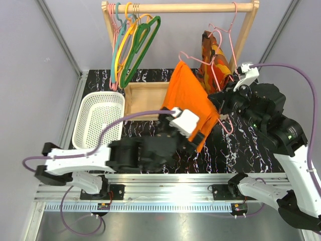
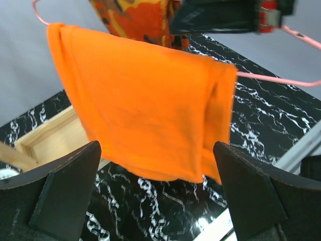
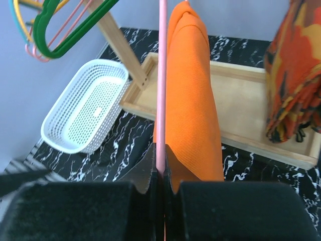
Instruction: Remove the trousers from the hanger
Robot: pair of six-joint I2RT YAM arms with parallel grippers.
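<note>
The bright orange trousers [image 1: 188, 98] hang folded over the thin pink hanger [image 1: 226, 125], held in the air above the black marble table. My right gripper [image 1: 220, 98] is shut on the hanger's wire [image 3: 162, 75], and the trousers [image 3: 193, 100] drape just left of the wire. My left gripper [image 1: 199, 136] is open at the trousers' lower hem. In the left wrist view the trousers [image 2: 145, 100] hang ahead of and between the wide-apart fingers [image 2: 65, 186], not gripped. The hanger wire [image 2: 276, 80] sticks out to the right.
A white basket [image 1: 99, 119] lies at the left and a wooden tray [image 1: 143, 98] behind the trousers. A camouflage garment [image 1: 213, 60] hangs on another pink hanger from the wooden rail [image 1: 185, 7]. Green, yellow and teal hangers [image 1: 133, 40] hang at the rail's left.
</note>
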